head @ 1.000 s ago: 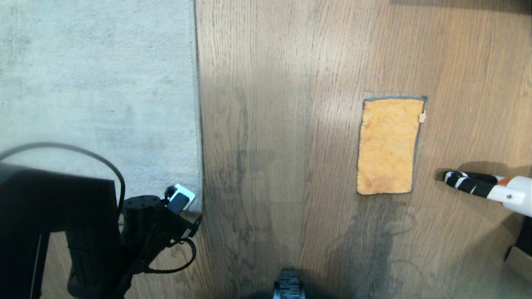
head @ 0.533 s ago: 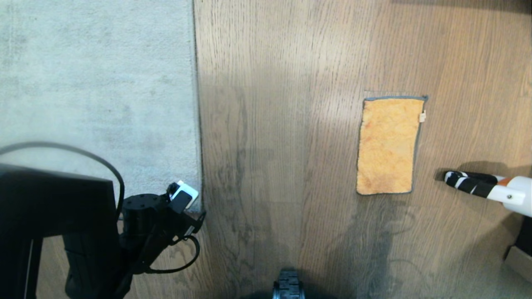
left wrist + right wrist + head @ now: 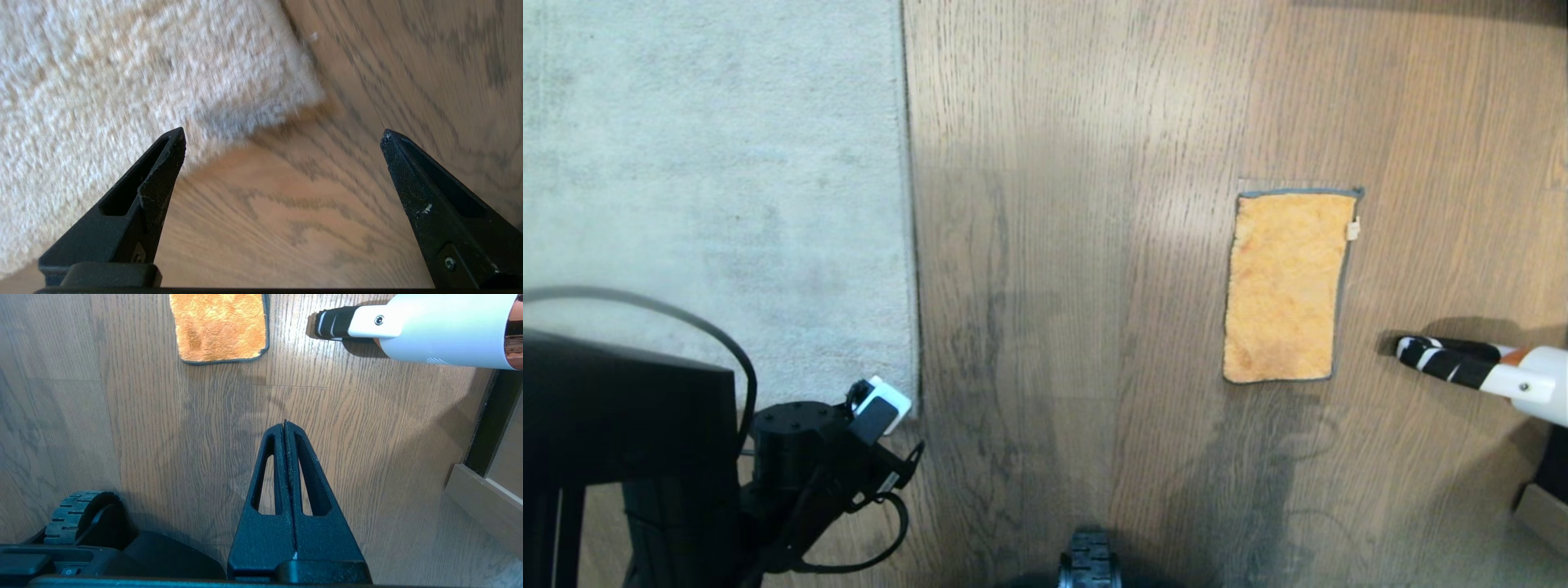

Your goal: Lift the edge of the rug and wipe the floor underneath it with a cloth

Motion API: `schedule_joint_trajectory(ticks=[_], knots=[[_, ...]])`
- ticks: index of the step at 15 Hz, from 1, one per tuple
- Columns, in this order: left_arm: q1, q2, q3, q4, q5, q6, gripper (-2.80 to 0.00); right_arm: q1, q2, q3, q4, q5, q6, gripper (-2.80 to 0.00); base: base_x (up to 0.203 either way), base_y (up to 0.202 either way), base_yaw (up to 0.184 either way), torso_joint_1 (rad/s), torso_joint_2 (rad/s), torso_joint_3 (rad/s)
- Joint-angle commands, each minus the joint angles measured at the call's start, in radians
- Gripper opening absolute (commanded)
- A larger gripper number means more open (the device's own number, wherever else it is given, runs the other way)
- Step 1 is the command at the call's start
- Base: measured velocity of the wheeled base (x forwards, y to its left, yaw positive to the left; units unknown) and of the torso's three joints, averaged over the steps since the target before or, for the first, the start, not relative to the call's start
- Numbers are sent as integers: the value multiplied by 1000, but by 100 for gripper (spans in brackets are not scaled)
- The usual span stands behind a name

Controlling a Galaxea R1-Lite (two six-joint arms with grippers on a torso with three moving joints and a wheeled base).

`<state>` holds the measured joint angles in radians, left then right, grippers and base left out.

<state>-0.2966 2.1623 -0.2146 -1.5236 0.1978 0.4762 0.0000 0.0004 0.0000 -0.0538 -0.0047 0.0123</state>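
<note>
Brown plank floor (image 3: pixel 1078 245) fills most of the head view, with a pale rug covering its left part. No bin, box or other container shows in any view, so nothing is held in one.

By my reading the step in hand is the approach to the rug edge (image 3: pixel 286 98): nothing is lifted yet, and wiping has not begun. The left pincer (image 3: pixel 282 136) hangs low over the floor with its jaws spread wide and nothing between them. Seen from the left wrist, the rug's square corner lies just ahead of the gap between the fingertips, nearer the finger (image 3: pixel 163 171) that stands over bare wood; the other finger overlaps the pile. Whether either tip touches the floor or the rug I cannot tell. In the head view the left arm partly hides the fingers, though the wrist sits right at the rug corner (image 3: pixel 913 404).

Next, I judge, one jaw has to slide under the thin border and the other come down on the pile, then close and raise; the edge lies flat, so getting under it looks like the hard part.

Well off to the far side of this pincer lies the cloth (image 3: pixel 1286 287), flat on the wood and untouched. The right pincer (image 3: pixel 285 426) is parked near the base, jaws pressed together on nothing, with the cloth ahead of it (image 3: pixel 220 326). A white tool (image 3: pixel 1486 371) rests just to the right of the cloth.
</note>
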Motion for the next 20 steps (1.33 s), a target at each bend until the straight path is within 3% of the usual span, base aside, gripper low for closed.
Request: schedule_joint_trajectory(ticks=[1,5,13,20], knots=[[1,-4,9,-46,12,8,0,0,1,0,-1,0,0,-280,0,0,0,0,0,0],[5,16,3,-46,41,63,0,0,1,0,-1,0,0,-280,0,0,0,0,0,0],[3,80,-65,-46,42,83,0,0,1,0,-1,0,0,-280,0,0,0,0,0,0],[5,99,-129,-46,100,108,0,0,1,0,-1,0,0,-280,0,0,0,0,0,0]])
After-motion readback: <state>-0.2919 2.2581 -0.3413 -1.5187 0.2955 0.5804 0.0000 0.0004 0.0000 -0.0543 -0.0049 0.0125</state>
